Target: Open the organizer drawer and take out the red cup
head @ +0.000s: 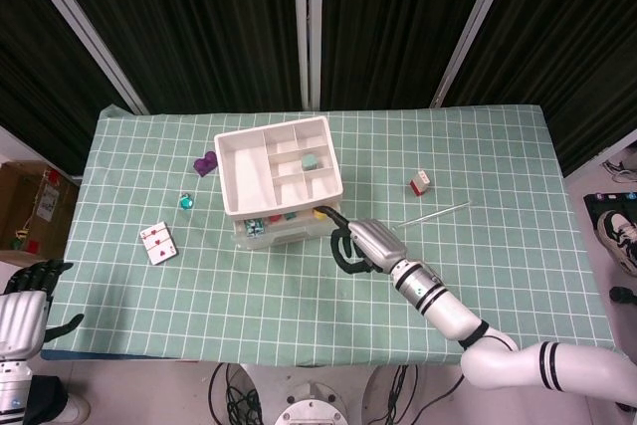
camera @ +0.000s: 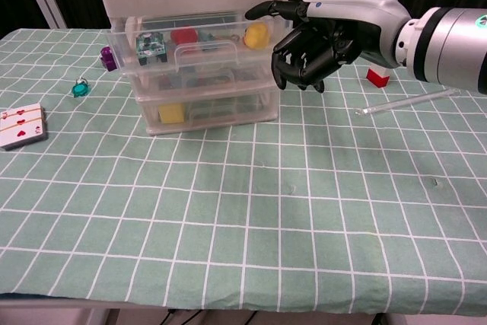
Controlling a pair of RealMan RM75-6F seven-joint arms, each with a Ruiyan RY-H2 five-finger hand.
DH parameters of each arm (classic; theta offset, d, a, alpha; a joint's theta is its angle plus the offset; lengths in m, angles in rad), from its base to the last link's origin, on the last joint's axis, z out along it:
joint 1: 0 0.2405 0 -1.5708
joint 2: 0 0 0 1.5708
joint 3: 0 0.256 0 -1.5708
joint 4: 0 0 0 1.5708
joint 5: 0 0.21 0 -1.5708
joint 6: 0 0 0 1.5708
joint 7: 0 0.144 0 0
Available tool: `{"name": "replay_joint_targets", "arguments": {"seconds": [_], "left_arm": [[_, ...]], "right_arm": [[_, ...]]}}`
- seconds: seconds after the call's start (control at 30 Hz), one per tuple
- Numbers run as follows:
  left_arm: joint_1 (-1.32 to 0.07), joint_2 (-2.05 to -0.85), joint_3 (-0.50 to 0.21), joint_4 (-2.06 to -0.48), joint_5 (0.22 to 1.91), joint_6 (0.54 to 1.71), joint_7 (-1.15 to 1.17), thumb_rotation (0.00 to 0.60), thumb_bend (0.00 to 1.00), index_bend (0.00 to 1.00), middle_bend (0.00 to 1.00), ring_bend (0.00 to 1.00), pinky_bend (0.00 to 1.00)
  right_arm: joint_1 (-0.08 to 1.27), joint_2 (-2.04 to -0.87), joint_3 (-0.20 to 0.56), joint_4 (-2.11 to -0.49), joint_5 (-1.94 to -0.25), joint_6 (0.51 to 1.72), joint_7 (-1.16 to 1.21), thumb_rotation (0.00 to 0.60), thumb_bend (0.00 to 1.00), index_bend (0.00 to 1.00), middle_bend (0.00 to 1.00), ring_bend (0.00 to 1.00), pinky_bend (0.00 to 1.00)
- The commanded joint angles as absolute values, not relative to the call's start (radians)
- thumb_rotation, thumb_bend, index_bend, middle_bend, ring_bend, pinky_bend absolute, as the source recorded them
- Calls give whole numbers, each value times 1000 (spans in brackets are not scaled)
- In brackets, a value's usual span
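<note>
- the top drawer [camera: 199,39] of the organizer [head: 281,182] looks pulled out a little from the stack, so the step in hand seems to be pulling it further open.
- the right hand [camera: 319,39] hangs at the drawer's right front corner, just beside it; whether it touches the clear wall i cannot tell.
- its fingers [camera: 297,58] are curled in toward the palm and grasp nothing, with one stretched forward over the drawer's corner.
- the left hand [head: 30,291] sits off the desk's near left corner, fingers apart and empty.
- next move, as i judge it: either draw the drawer further out by its front handle, or uncurl the fingers and come down from above, since the opening looks narrow for a hand this bulky.
- the cup [camera: 185,35] is small and red, seen through the clear front, lying in the top drawer about mid-width, between a green-and-white block [camera: 149,46] and a yellow piece [camera: 256,35].
- its shape is blurred by the plastic, so upright or on its side i cannot say.
- the organizer stands near the middle of the desk [head: 478,196], toward the far edge, with a white divided tray on top.
</note>
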State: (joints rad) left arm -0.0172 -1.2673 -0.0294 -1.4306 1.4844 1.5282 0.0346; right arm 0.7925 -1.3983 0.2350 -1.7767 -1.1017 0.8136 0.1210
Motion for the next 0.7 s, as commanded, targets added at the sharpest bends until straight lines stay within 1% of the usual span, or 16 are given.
{"name": "replay_joint_targets", "arguments": {"seconds": [0.03, 0.07, 0.13, 0.17, 0.63, 0.7], "left_arm": [[-16, -1268, -29, -1430, 1483, 1527, 34, 600, 41, 240, 192, 165, 189], [-16, -1268, -29, -1430, 1482, 1527, 34, 600, 41, 240, 192, 165, 189], [-17, -1268, -29, -1429, 1482, 1526, 34, 600, 41, 240, 192, 165, 189], [-17, -1268, -29, -1429, 1483, 1526, 34, 600, 41, 240, 192, 165, 189], [-21, -1268, -30, -1433, 1486, 1524, 38, 600, 42, 245, 192, 165, 189], [-21, -1267, -30, -1434, 1484, 1522, 39, 600, 41, 246, 192, 165, 188]], "right_arm": [[793, -1390, 236, -1791, -1099, 817, 112, 600, 489, 193, 584, 639, 669], [790, -1385, 234, -1799, -1102, 819, 111, 600, 489, 232, 592, 644, 671], [781, -1369, 226, -1821, -1115, 825, 109, 600, 489, 272, 598, 647, 672], [776, -1359, 220, -1835, -1124, 829, 107, 600, 489, 276, 598, 647, 673], [711, -1235, 139, -1971, -1250, 831, 135, 600, 489, 279, 600, 649, 676], [707, -1215, 130, -1986, -1273, 828, 135, 600, 489, 266, 600, 650, 677]]}}
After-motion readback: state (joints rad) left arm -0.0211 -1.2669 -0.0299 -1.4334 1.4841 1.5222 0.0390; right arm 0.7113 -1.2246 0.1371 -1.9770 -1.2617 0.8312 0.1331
